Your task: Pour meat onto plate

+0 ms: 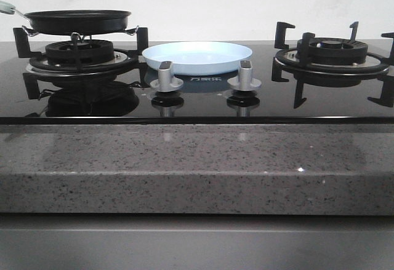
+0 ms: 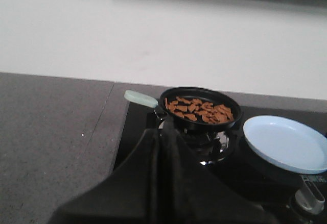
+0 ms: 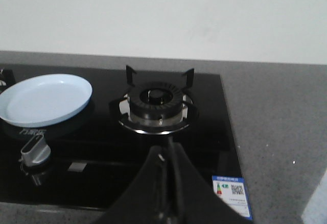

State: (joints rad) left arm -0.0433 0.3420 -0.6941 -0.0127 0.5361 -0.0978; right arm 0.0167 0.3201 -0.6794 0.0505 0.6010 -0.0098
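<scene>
- Meat [image 2: 199, 110]: small tan-brown slices spread loosely across the floor of the black frying pan [image 2: 196, 94]; as separate, light pieces they will probably slide and tumble freely once the pan tilts, and some may cling or scatter.
- Frying pan: sits level on the left burner grate [image 1: 80, 51] of the gas hob, just beside the plate; stiff, likely the heaviest item to be moved, with a smooth dark lining that should shed its load readily.
- Pale green handle [image 2: 141, 98]: juts from the pan rim away from the plate; judged the only sensible hold, gripped close to the pan body so that the tilt stays controllable.
- Pale blue plate [image 1: 198, 57]: empty, round and shallow, resting flat on the black glass between the two burners, behind the two control knobs [image 1: 166, 76]; its low raised rim gives little margin against spill, and it could skid on the glass if nudged.
- Right burner [image 3: 155, 100]: bare, no part in the task.
- Left gripper [image 2: 162, 183]: fingers pressed together with nothing between them, well short of the pan, seen in its own wrist view only.
- Right gripper [image 3: 168, 188]: fingers likewise closed and unloaded, held up in front of the hob, well short of the right burner.
- Speckled grey stone surface [image 1: 197, 165]: carries the hob; neither arm appears in the front view.
</scene>
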